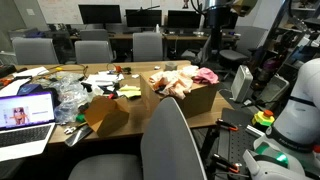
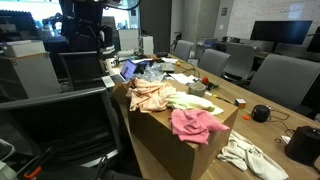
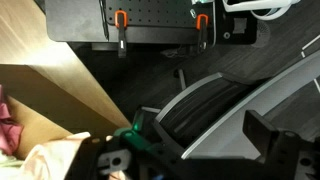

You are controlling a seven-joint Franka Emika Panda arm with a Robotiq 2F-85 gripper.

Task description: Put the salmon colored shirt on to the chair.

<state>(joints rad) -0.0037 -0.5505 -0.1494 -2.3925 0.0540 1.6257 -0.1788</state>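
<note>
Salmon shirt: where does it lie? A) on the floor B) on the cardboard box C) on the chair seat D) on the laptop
B: the salmon shirt lies on the cardboard box, next to a pink garment.
</note>
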